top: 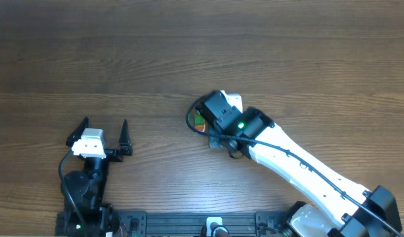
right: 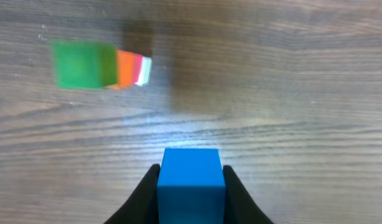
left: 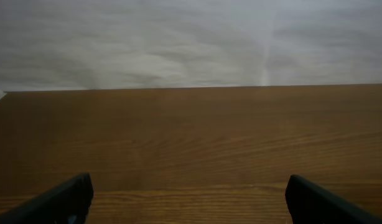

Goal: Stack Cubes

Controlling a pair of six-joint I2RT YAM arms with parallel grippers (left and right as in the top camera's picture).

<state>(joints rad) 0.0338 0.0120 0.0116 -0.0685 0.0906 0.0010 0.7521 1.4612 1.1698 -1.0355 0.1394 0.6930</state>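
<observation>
Between the fingers of the right claw a blue cube is clamped; just beyond stands a green-topped stack, apparently awaiting it, while the left claw hangs open.

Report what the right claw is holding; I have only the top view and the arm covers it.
Observer: The right claw is shut on a solid blue cube, as its wrist view shows.
Operator: Say where the stack sits from there.
Observer: The stack, with a solid green cube on top, stands on the brown wooden table, apart from the blue cube and off to one side, not beneath it.
Operator: List the colours under the green.
Observer: Below the green cube, an orange cube, a pink cube and a white cube show their sides, in that order going down.
</observation>
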